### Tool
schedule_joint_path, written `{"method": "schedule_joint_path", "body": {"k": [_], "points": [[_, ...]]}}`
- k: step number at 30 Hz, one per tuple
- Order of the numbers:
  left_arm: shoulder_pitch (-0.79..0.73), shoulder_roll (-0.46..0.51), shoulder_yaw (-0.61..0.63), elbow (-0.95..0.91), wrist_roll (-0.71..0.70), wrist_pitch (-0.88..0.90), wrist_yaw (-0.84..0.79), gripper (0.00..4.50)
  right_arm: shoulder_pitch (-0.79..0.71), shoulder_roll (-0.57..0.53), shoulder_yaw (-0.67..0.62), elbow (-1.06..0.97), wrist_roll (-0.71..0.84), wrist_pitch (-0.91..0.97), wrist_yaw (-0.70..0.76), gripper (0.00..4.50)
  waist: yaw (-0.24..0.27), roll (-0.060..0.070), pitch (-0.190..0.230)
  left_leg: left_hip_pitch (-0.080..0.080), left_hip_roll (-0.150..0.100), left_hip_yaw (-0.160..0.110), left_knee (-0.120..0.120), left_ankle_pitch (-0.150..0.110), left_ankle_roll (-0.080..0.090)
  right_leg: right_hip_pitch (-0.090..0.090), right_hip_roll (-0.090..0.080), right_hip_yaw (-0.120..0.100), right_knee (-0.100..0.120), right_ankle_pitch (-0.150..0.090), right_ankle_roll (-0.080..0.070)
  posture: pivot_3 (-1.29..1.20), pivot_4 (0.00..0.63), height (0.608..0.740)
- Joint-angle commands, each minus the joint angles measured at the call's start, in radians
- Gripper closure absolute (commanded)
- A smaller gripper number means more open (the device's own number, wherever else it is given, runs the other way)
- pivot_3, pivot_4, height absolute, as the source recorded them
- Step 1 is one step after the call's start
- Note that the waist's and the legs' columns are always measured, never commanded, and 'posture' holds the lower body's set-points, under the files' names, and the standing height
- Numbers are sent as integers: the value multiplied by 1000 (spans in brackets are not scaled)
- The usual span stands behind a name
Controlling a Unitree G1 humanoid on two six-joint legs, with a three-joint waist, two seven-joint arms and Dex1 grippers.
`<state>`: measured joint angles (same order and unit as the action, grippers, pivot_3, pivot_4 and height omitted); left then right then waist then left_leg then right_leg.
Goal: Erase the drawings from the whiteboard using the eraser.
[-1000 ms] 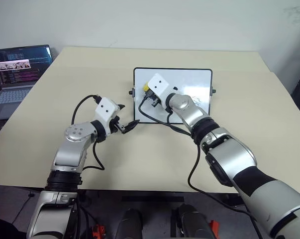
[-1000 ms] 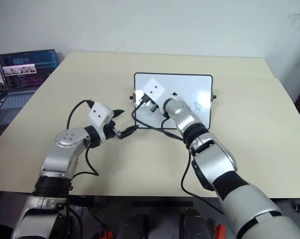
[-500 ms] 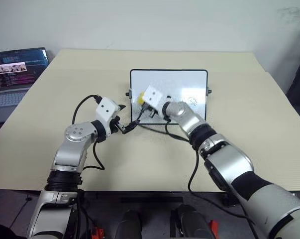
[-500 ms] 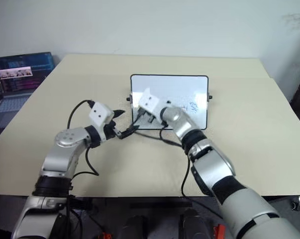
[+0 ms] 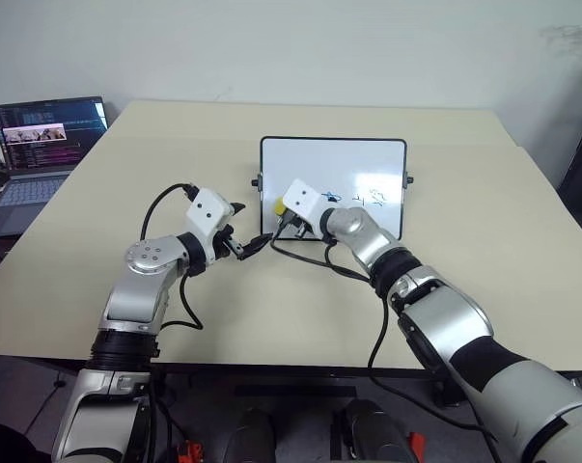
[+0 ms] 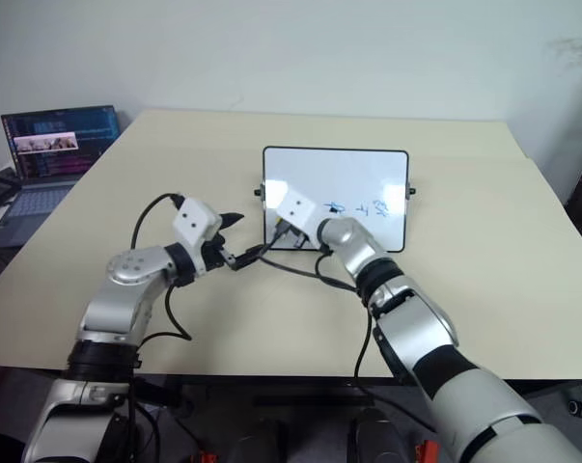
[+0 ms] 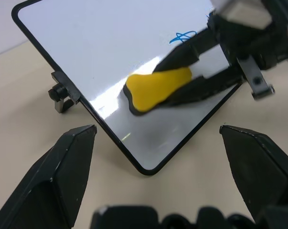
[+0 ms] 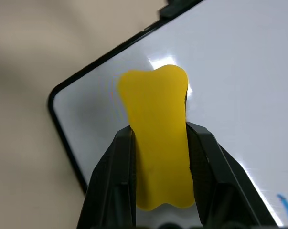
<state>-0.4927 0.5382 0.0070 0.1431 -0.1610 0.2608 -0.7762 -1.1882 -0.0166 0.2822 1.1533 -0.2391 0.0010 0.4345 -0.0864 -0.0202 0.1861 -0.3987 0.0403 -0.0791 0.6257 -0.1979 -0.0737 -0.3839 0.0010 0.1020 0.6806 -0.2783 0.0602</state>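
The whiteboard (image 5: 334, 164) stands propped up at the table's middle. Three blue drawings (image 5: 356, 200) sit in a row on its lower right part, and one of these drawings (image 7: 182, 36) also appears in the left wrist view. My right gripper (image 8: 160, 129) is shut on the yellow eraser (image 8: 158, 133). It holds the eraser (image 5: 279, 206) at the board's near left corner, left of the marks; I cannot tell if it touches. My left gripper (image 5: 247, 246) is open just in front of that corner, with nothing between its fingers (image 7: 62, 176).
An open laptop (image 5: 44, 145) with a lit screen sits at the table's far left edge. Small black knobs (image 5: 409, 178) stick out from the board's sides. Black cables (image 5: 300, 256) loop over the table just in front of the board.
The head camera has shifted. My right gripper has brought the eraser down the board's left side toward its near corner, and the three marks are now uncovered. The left arm has kept still.
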Motion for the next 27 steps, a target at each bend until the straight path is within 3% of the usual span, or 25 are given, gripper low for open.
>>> {"method": "schedule_joint_path", "body": {"k": [1,6,8,15,27], "points": [[-34,17,23,-61,-37,9,-21,0,7,-61,-48,-181,64,25,131,3380,0,0,1,-3,0,0,-1,0,0,-3,0,0,0,2,4,0,150,740],[-65,59,48,-104,-98,56,-75,0,184,-222,-82,-744,151,236,318,3380,2,0,1,-19,1,-2,-5,-2,-3,-20,0,-3,0,4,0,0,150,740],[-74,81,49,-110,-101,69,-85,0,244,-283,-110,-868,187,316,355,3380,4,0,1,-25,1,-3,-5,-3,-4,-25,0,-5,0,2,-2,0,150,740],[-98,133,41,-103,-123,96,-138,0,501,-592,-253,-1047,265,264,467,3380,15,0,2,-26,-1,-2,-12,-4,-5,-26,-3,-6,-4,-2,-3,0,150,740],[-35,160,77,-132,-156,115,-159,0,668,-743,-390,-1162,354,214,461,3380,0,0,2,-19,-1,0,-12,-3,-5,-23,-2,-3,-1,-3,-3,0,150,740]]}}
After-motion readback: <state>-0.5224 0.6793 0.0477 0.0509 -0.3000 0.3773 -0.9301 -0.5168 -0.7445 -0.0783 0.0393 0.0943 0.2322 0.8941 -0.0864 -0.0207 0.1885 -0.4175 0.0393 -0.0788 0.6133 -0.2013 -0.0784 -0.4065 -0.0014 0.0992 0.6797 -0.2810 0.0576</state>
